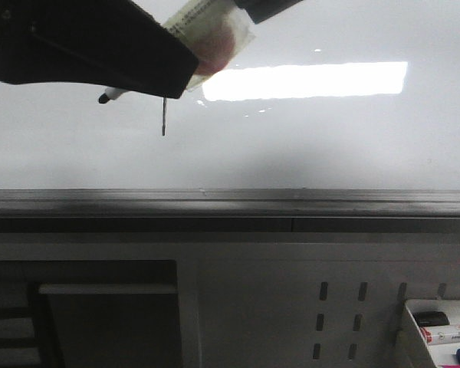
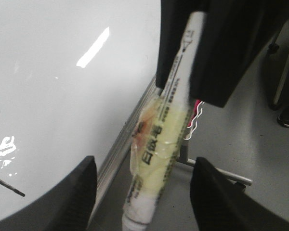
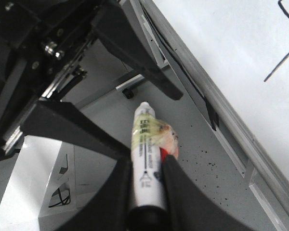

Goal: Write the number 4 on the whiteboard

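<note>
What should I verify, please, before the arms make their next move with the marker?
1. Right gripper holds the marker: ok, its jaws are shut on the barrel.
2. Left gripper is ready to take it: ok, its jaws are open on either side of the marker's end and apart from it.
3. Marker tip meets the whiteboard: cannot tell.
4. Number 4 is complete: cannot tell. The front view shows one vertical stroke, with the left gripper covering the board above and beside it.
</note>
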### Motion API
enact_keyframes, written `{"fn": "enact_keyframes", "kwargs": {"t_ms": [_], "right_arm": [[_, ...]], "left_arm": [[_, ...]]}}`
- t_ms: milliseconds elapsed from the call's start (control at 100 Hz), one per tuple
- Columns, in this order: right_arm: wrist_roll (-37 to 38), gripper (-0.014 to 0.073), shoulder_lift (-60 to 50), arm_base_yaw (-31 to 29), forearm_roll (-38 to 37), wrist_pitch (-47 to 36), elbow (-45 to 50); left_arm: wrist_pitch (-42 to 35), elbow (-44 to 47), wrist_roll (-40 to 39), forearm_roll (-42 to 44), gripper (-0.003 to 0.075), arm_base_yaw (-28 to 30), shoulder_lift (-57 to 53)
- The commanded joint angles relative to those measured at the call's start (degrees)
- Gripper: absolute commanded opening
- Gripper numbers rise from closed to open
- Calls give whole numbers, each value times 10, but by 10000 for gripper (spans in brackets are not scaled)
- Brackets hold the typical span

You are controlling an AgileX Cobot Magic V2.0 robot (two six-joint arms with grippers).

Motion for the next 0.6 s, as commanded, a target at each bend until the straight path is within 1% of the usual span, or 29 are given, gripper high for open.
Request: {"fn": "enact_keyframes", "kwargs": {"t_ms": [0, 100, 330, 400, 490, 590], "right_arm": [[0, -43, -14, -2, 23, -6, -19], [0, -43, -14, -2, 23, -6, -19], [0, -43, -14, -2, 23, -4, -19], [0, -43, -14, -2, 23, 2, -19], [0, -43, -14, -2, 23, 6, -19], [1, -43, -14, -2, 23, 14, -19]], "left_arm": [[-18, -20, 4, -14, 331, -5, -4], [-18, -20, 5, -13, 259, -5, -4], [-18, -20, 6, -7, 132, -5, -4], [-18, -20, 6, -7, 76, -5, -4], [-18, -20, 6, -7, -22, -5, -4], [-18, -20, 6, -6, -20, -5, -4]]}}
